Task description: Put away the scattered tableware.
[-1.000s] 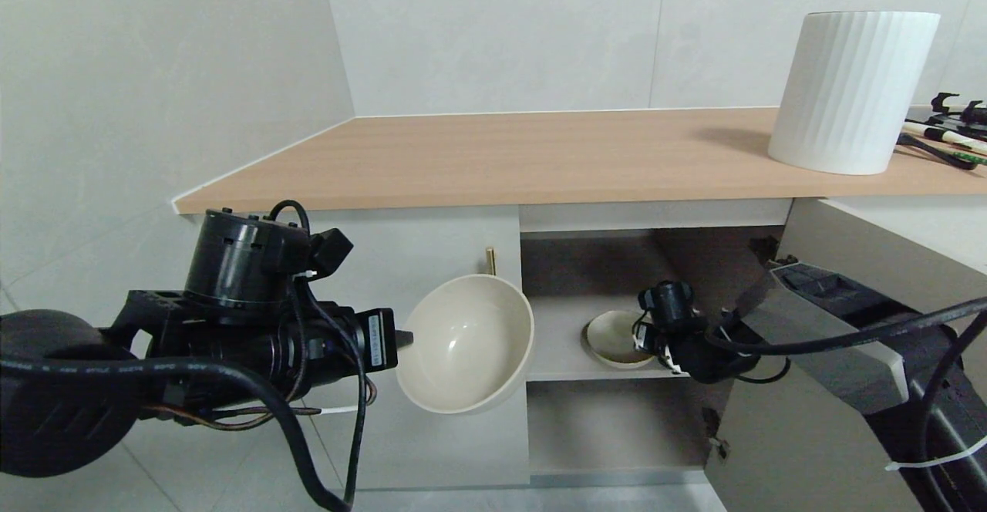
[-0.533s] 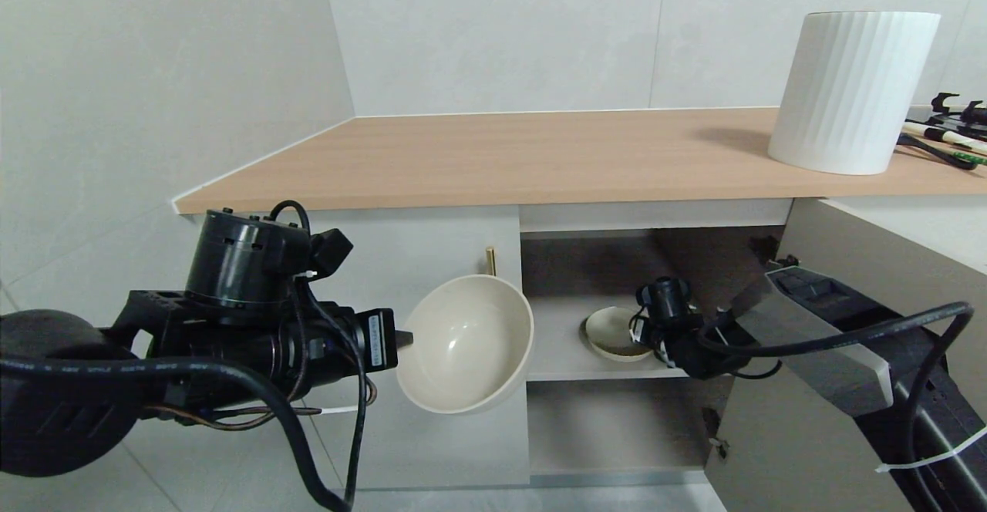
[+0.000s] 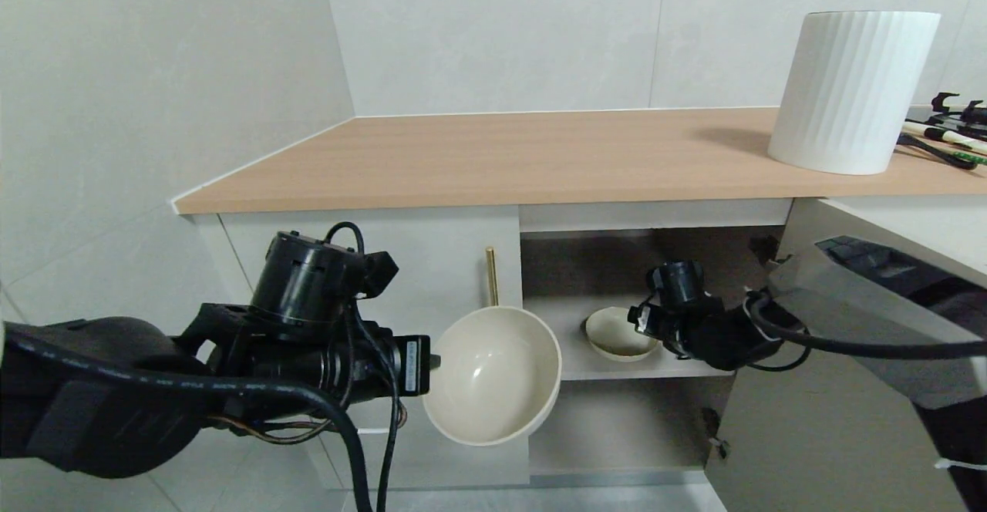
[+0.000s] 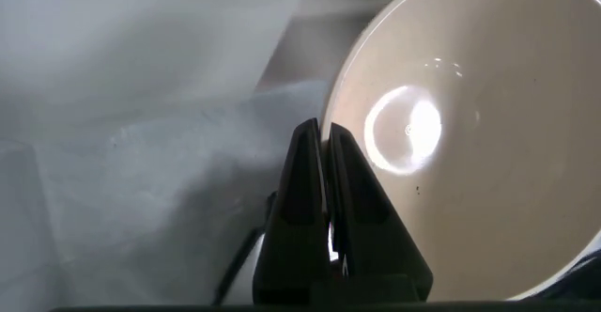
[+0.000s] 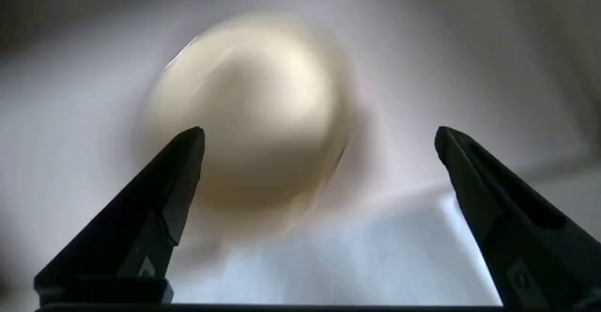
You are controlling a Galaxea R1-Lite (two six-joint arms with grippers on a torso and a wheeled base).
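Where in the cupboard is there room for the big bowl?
The cupboard floor under the small bowl looks bare. The upper shelf has a free strip between the shut door and that bowl. Its right side is crowded by the right gripper.

A wooden counter runs along the wall. At its right end stands a white ribbed container, upright, with some utensils lying just beside it. Below, in the open cupboard, a shelf carries one small bowl, tilted.
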